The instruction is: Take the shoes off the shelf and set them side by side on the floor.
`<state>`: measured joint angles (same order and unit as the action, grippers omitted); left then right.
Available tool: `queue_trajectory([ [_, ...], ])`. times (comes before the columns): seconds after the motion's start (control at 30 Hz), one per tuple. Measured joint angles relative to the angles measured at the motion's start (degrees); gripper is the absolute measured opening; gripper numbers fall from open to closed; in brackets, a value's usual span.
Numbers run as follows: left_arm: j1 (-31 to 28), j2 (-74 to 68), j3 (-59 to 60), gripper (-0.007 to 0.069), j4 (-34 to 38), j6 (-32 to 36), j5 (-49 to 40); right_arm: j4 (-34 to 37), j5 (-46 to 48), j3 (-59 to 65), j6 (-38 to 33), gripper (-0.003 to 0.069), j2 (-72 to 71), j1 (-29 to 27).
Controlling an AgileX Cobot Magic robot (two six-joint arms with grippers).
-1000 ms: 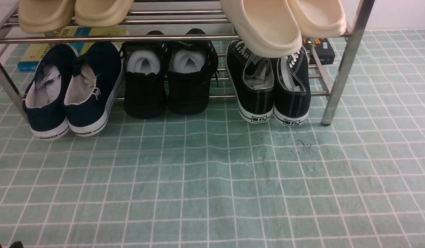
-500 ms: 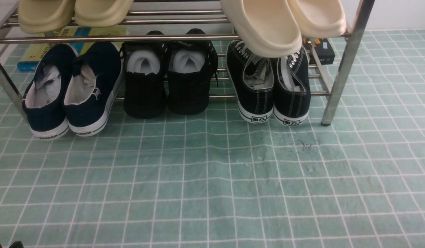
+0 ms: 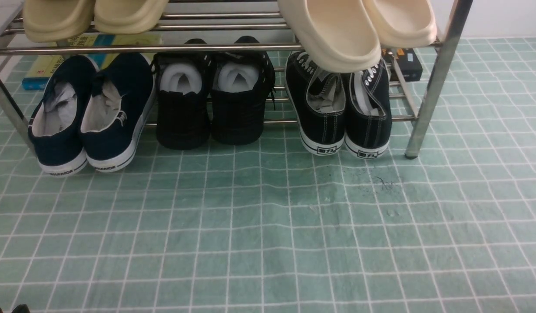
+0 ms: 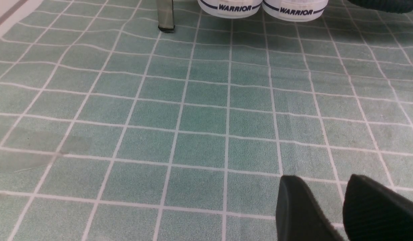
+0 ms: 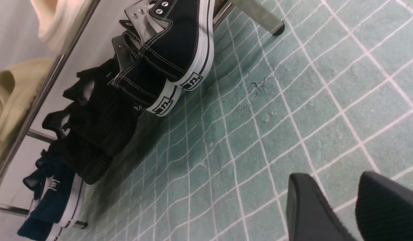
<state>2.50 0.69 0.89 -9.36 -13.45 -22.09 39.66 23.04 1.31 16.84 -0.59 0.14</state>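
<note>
The two black canvas shoes (image 3: 344, 115) with white soles stand heels out at the right end of the chrome shelf (image 3: 431, 82), on its lower tier. The right wrist view shows the shoes (image 5: 166, 57) far from my right gripper (image 5: 333, 177), which is open over the green gridded floor (image 3: 268, 226) with nothing between its fingers. My left gripper (image 4: 323, 179) is also open and empty, low over the floor (image 4: 193, 110) in front of the shelf's left leg (image 4: 165, 15). In the front view only dark slivers of the grippers show at the bottom corners.
Navy slip-ons (image 3: 90, 113) and all-black shoes stuffed with paper (image 3: 211, 104) share the lower tier. Beige slippers (image 3: 337, 30) overhang the upper tier above the black canvas pair. Books (image 3: 46, 65) and a black box (image 3: 409, 61) lie behind the shelf.
A dark sliver of the right arm has edged into the front view's lower right corner. Shoes and shelf have not moved.
</note>
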Motion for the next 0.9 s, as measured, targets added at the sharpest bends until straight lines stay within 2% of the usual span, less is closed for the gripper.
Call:
queue_trajectory([
  [0.1,0.0,0.0,0.0,0.0239,0.0,0.0,0.0,0.8,-0.3,0.0,-0.5,0.0234,0.0,0.0],
  [0.17,0.0,0.0,0.0,0.0239,0.0,0.0,0.0,0.8,-0.5,-0.7,-3.3,0.0218,0.0,0.0],
  [0.27,0.0,0.0,0.0,0.0239,0.0,0.0,0.0,0.8,-0.5,-5.2,-11.6,0.0154,0.0,0.0],
  [0.33,0.0,0.0,0.0,0.0239,0.0,0.0,0.0,0.8,-0.6,-10.5,-19.1,0.0078,1.5,0.0],
  [0.37,0.0,0.0,0.0,0.0239,0.0,0.0,0.0,0.8,-0.5,-11.5,-19.7,0.0071,1.8,0.0],
  [0.4,0.0,0.0,0.0,0.0239,0.0,0.0,0.0,0.7,0.7,-15.4,-24.7,0.0008,5.0,0.0],
  [0.43,0.0,0.0,0.0,0.0239,0.0,0.0,0.0,0.7,1.8,-17.3,-26.3,-0.0006,6.9,0.0],
  [0.6,0.0,0.0,0.0,0.0239,0.0,0.0,0.0,-1.8,13.0,-25.7,-29.2,-0.0008,20.2,0.0],
  [0.73,0.0,0.0,0.0,0.0239,0.0,0.0,0.0,-4.1,25.2,-31.8,-30.2,-0.0001,38.3,0.0],
  [0.9,0.0,0.0,0.0,0.0239,0.0,0.0,0.0,-0.5,28.6,-36.1,-38.4,0.0,52.5,0.0],
])
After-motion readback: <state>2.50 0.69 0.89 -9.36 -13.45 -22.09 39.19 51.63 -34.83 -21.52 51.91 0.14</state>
